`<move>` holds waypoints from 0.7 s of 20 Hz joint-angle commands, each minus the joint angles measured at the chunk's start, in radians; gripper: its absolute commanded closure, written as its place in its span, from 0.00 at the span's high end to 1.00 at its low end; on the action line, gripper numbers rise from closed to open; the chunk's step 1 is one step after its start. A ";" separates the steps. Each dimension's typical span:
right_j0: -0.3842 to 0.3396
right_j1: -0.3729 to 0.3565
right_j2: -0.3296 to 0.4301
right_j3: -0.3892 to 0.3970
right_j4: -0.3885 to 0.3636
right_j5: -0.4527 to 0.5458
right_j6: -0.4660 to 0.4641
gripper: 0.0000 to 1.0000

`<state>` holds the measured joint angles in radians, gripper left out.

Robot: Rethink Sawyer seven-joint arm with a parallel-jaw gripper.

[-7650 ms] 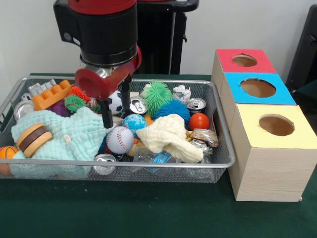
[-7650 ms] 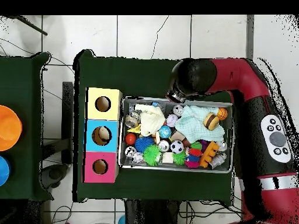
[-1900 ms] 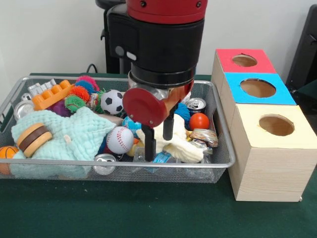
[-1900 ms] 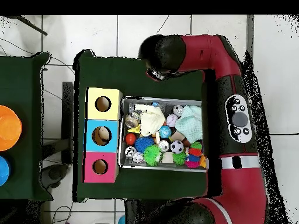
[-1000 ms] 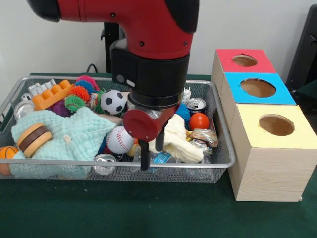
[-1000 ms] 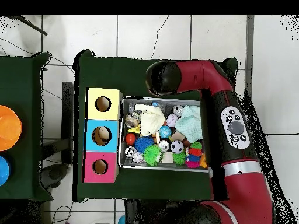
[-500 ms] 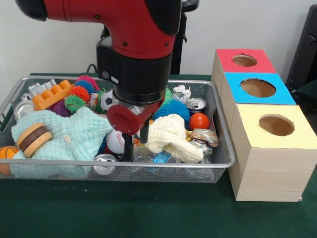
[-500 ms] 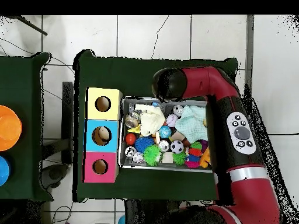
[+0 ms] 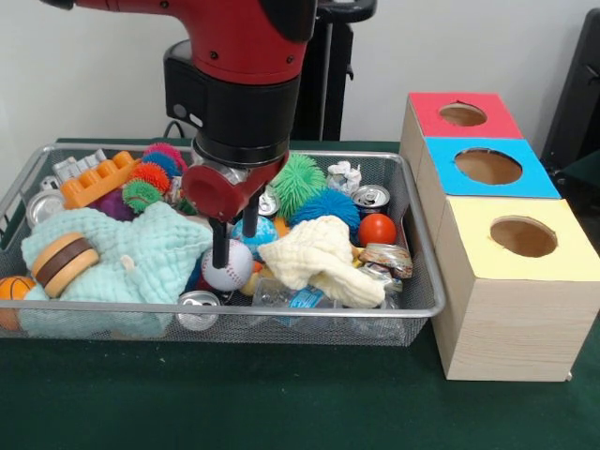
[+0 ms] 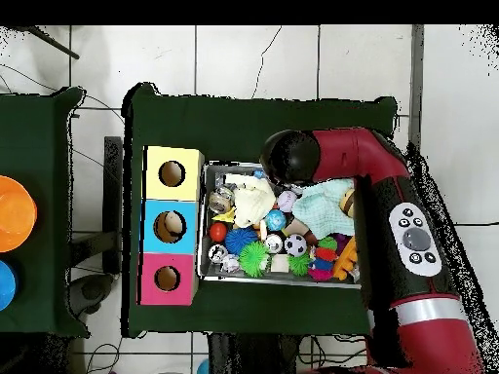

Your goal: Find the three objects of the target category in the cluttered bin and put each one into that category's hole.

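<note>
A wire bin [image 9: 424, 234] holds mixed toys, cloths and cans. My gripper [image 9: 234, 246] hangs inside it, open, with one finger [image 9: 219, 248] against the left side of a white baseball [image 9: 232, 269] and the other above a blue globe ball [image 9: 261, 230]; nothing is held. A red ball [image 9: 377, 229] lies at the right, and a small orange basketball [image 9: 11, 289] at the far left. To the right stands a wooden box with a red hole [image 9: 462, 114], a blue hole [image 9: 487, 166] and a yellow hole [image 9: 523, 236]. In the overhead view the arm [image 10: 292, 156] hides the gripper.
A cream cloth [image 9: 323, 258] lies right of the gripper, and a mint cloth [image 9: 131, 248] with a burger toy [image 9: 63, 262] to its left. Green [image 9: 298, 181] and blue [image 9: 324, 206] spiky balls, cans [image 9: 371, 197] and an orange brick [image 9: 98, 178] fill the back.
The gripper has moved left from the bin's front edge by the cream cloth to the baseball, still open and holding nothing. The arm now hides the soccer ball.
</note>
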<state>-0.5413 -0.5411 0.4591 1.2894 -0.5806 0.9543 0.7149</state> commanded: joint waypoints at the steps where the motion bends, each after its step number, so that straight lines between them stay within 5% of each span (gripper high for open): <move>1: -0.004 -0.003 -0.058 0.185 0.011 -0.126 0.219 1.00; 14: 0.021 0.020 -0.107 0.261 0.052 -0.258 0.271 1.00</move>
<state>-0.5329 -0.5536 0.3945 1.4261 -0.5579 0.7521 0.7151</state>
